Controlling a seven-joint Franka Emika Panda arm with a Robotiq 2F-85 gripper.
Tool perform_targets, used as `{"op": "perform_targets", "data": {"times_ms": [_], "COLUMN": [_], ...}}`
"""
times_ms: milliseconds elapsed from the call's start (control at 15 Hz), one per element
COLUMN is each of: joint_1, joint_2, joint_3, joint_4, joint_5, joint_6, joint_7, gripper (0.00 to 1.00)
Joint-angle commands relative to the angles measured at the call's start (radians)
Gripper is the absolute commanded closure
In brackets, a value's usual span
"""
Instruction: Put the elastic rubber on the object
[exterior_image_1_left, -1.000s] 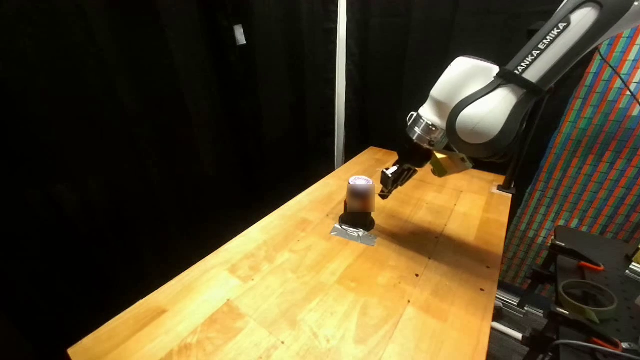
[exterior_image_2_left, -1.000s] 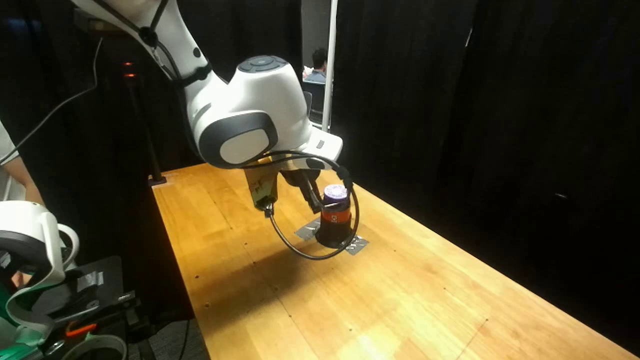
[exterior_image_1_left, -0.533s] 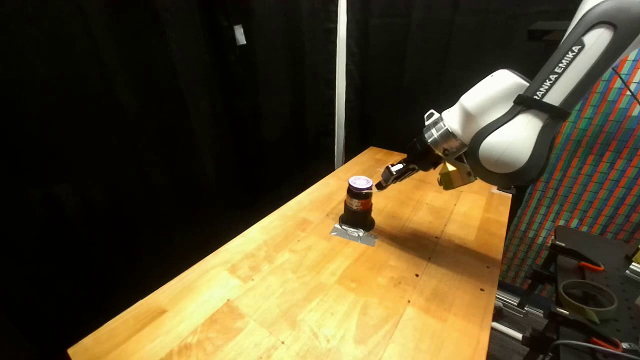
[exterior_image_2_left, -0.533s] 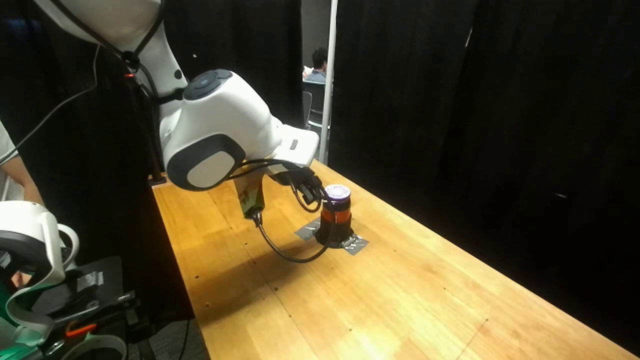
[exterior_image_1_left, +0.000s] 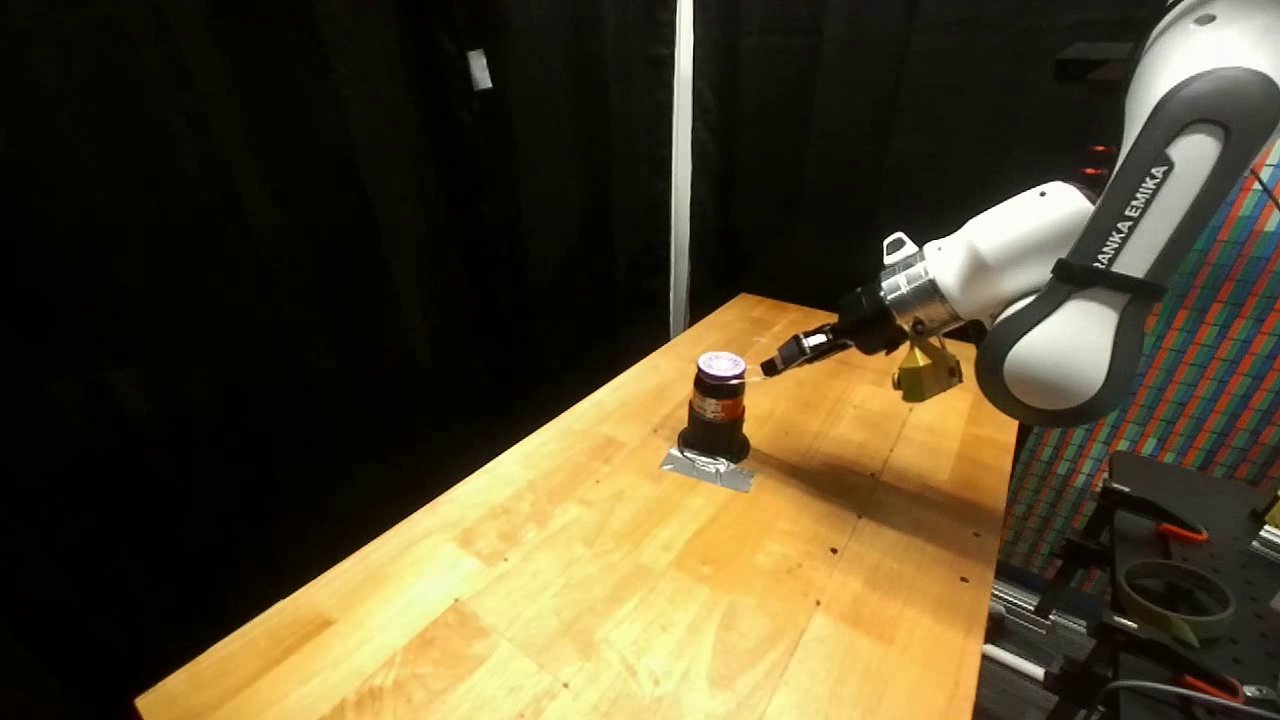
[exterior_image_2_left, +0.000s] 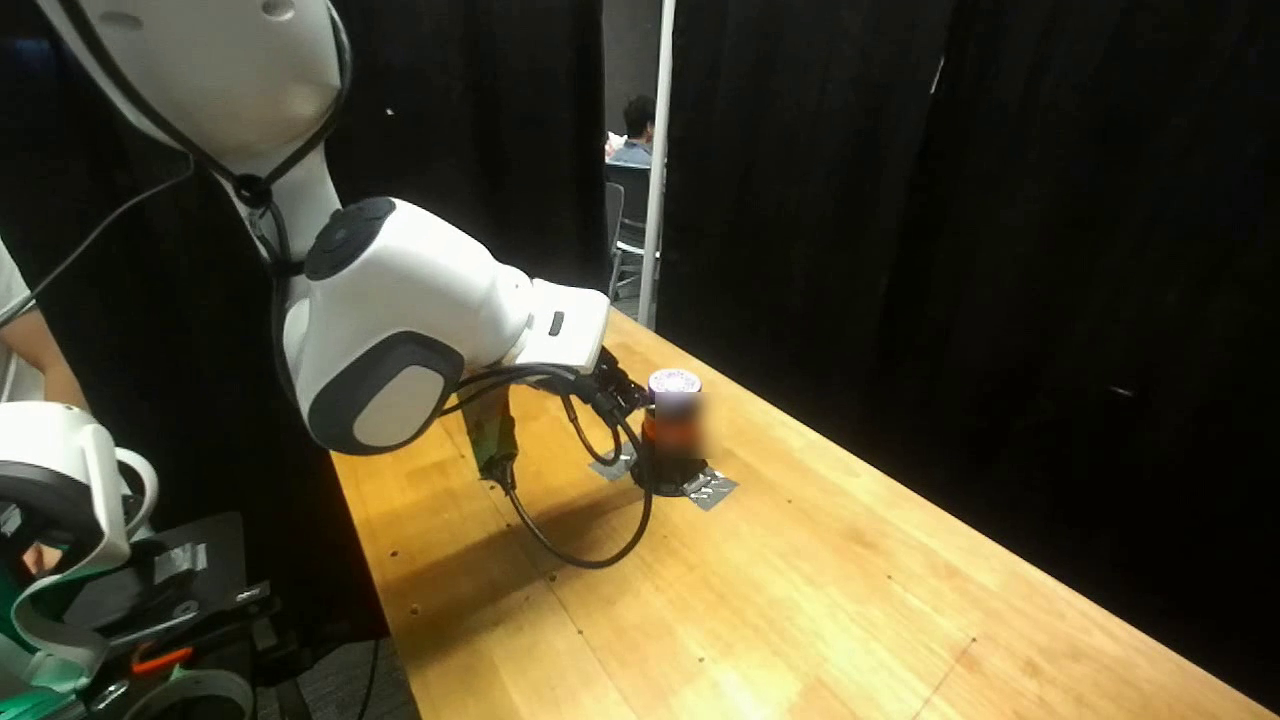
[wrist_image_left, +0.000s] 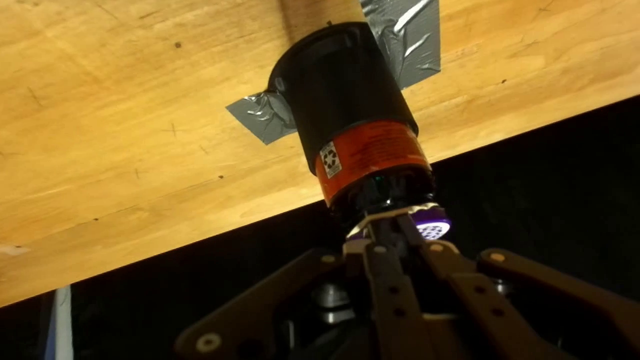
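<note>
The object (exterior_image_1_left: 717, 408) is a dark upright jar with an orange-red label and a purple, white-topped lid. It stands in a black holder taped to the table; it also shows in an exterior view (exterior_image_2_left: 672, 435) and the wrist view (wrist_image_left: 375, 150). The elastic rubber (wrist_image_left: 389, 214) is a thin pale band, stretched from around the lid's lower edge to my fingertips. It shows as a fine line in an exterior view (exterior_image_1_left: 752, 379). My gripper (wrist_image_left: 389, 224) is close beside the lid, almost level with it (exterior_image_1_left: 768, 368), its fingers close together on the band. The band's far side is hidden.
Grey tape strips (exterior_image_1_left: 707, 469) fix the holder to the wooden table (exterior_image_1_left: 620, 570). A black cable loop (exterior_image_2_left: 600, 560) hangs from my wrist near the jar. A dark side stand with a tape roll (exterior_image_1_left: 1177, 600) is beyond the table's edge.
The arm has lowered and drawn back, and the gripper has tilted from steep to nearly horizontal. The fingertips stay beside the lid, a little higher than before. The jar has not moved.
</note>
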Motion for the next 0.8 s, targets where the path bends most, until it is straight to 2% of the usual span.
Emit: {"op": "perform_targets", "data": {"times_ms": [0,333,400,467,533,600,733], "joint_1": [-0.009,-0.021,-0.018,-0.022,-0.031,-0.001,-0.009], "joint_2": [0.023,0.043,0.041,0.027,0.009,0.038,0.038], "joint_3": [-0.014,-0.028,-0.032,-0.033,-0.029,-0.039,-0.037], "joint_4": [-0.024,-0.042,-0.045,-0.051,-0.059,-0.04,-0.042], "joint_5": [-0.105,-0.201,-0.206,-0.212,-0.231,-0.186,-0.201], "joint_6": [0.141,0.253,0.258,0.219,0.161,0.193,0.171], "joint_7": [0.112,0.18,0.184,0.197,0.218,0.179,0.193], "gripper": [0.9,0.87,0.8,0.62,0.6,0.78,0.61]}}
